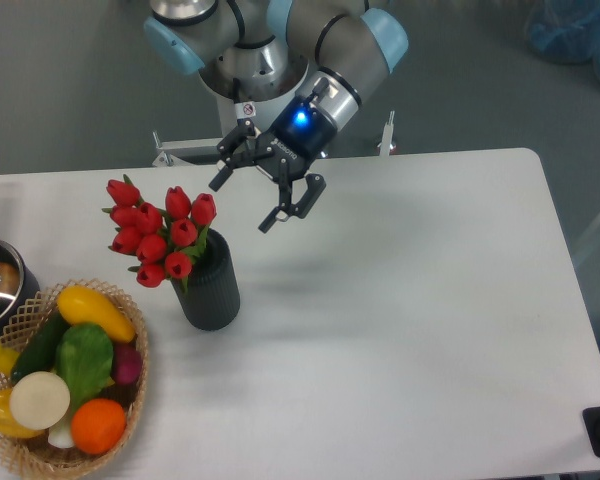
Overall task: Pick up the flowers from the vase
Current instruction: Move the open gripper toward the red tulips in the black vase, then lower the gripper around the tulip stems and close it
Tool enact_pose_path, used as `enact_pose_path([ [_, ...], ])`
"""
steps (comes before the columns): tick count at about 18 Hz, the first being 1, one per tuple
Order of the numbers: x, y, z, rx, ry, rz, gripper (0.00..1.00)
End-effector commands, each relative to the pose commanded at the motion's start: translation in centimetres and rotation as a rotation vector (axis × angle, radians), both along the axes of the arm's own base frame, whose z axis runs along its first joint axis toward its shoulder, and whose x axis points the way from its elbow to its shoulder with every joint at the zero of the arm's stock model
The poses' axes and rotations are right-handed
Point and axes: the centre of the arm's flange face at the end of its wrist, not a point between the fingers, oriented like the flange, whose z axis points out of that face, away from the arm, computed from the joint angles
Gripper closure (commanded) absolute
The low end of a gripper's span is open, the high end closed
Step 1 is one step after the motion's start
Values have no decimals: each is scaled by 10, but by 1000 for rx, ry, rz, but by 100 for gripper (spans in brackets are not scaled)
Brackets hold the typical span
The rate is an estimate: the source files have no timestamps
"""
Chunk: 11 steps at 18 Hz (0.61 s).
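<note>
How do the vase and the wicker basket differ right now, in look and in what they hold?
The vase is dark, ribbed, tall and upright; the wicker basket is pale, woven, wide and shallow. The vase holds the flowers, red tulips that rise above its mouth; the basket holds mixed fruit and vegetables lying inside it. Both stand on the table's left side, untouched by the open gripper.

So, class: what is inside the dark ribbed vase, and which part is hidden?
The vase holds the flowers, red tulip buds with green leaves above its mouth. Their lower stems are covered by its wall.
</note>
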Motion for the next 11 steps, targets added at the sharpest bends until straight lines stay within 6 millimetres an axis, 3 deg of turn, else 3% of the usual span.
enact_pose_path([
  [6,1,10,-9,-10,-18,-23,0],
  [11,2,29,-23,-28,-44,-66,0],
])
